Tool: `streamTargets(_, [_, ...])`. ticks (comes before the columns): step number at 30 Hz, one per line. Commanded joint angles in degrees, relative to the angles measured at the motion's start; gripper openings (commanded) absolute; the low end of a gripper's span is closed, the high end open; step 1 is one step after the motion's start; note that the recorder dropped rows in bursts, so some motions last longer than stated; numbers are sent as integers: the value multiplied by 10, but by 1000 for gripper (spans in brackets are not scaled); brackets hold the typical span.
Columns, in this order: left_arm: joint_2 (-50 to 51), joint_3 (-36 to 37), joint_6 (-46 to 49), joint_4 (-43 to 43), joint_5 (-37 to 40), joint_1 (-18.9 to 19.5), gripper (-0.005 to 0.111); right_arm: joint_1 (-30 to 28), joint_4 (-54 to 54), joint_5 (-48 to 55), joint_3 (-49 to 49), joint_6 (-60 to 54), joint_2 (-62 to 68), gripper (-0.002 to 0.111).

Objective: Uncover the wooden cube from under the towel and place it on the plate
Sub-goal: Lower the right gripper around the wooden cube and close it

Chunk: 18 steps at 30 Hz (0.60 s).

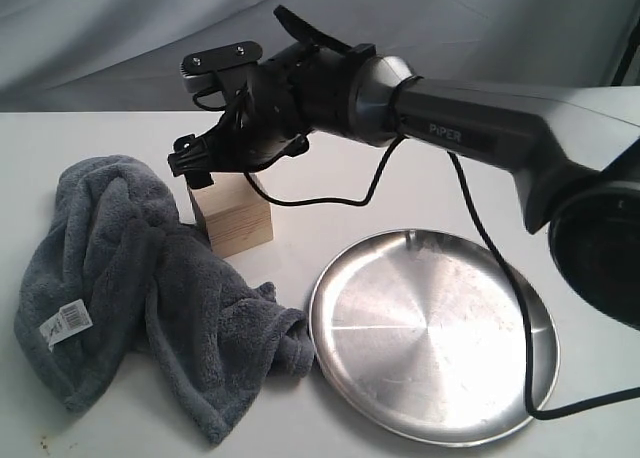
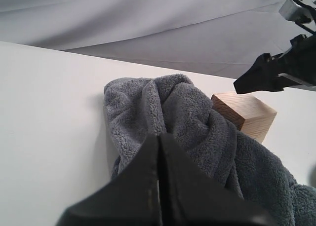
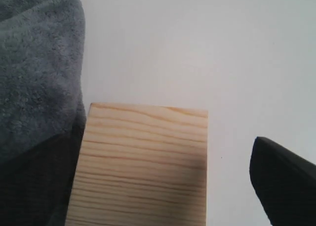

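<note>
- The black right pincer [image 1: 197, 166] hangs just above the pale tan wooden cube [image 1: 232, 215] with its jaws spread wider than the cube, gripping nothing.
- In the right wrist view one finger [image 3: 284, 186] stands clear of the cube's side. The other is only a dark blur on the cloth side, hard to make out.
- I cannot tell whether the tips touch the cube's top.
- The black left pincer [image 2: 158, 186] has its jaws pressed together on nothing, just short of the cloth, with the cube beyond.
- The cube stands uncovered on the white table [image 1: 90, 138], not on the large round silver metal plate [image 1: 432, 333] near it.
- The dark grey fluffy towel [image 1: 140, 278] lies bunched against the cube's other side, hiding a lower corner.
</note>
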Motion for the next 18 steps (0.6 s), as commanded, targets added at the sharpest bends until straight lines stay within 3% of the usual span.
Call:
streamTargets(1, [-2,3,-1,-3,-4,-3,0,-2,4,-23,2,-16,6,90])
streamTargets(18, [-2,3,-1,-3,-4,-3,0,15,19,2,2,-34,25,97])
